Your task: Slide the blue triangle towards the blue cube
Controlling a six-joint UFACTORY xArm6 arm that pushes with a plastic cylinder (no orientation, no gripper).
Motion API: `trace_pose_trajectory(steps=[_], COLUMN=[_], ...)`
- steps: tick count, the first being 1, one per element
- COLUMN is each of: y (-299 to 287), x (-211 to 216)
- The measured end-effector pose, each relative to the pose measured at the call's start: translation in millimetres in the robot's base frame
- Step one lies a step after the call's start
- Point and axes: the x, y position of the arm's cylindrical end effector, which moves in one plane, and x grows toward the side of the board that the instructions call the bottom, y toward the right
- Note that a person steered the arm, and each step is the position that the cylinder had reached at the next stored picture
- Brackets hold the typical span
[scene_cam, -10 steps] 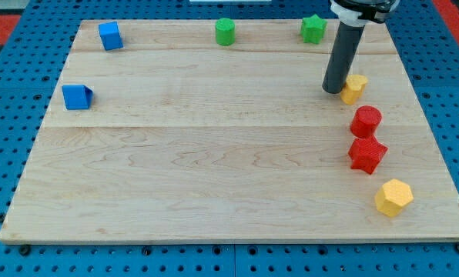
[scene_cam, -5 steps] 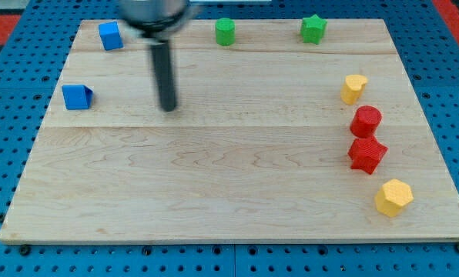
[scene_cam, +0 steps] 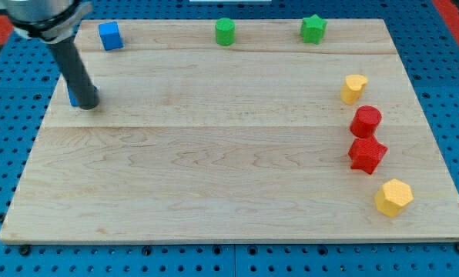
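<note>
Two blue blocks near the upper-left of the desk.

The blue triangle lies close to the desk's left edge, at about 10 o'clock from the desk's middle; only a thin strip of blue shows at the lower left of the dark rod, which covers the rest, so its pose cannot be told. My tip stands right at that block's 5 o'clock side, seemingly touching it. The blue cube sits flat near the top-left corner, turned slightly, its top face lighter than its sides; it lies at about 1 o'clock from the triangle, clearly apart from it.
</note>
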Motion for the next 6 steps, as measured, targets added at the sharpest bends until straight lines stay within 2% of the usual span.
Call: trace_pose_trajectory(steps=[2, 3, 4, 5, 6], y=[27.4, 17.9, -63.1, -93.2, -55.0], x=[-0.4, -0.4, 16.3, 4.5, -23.9])
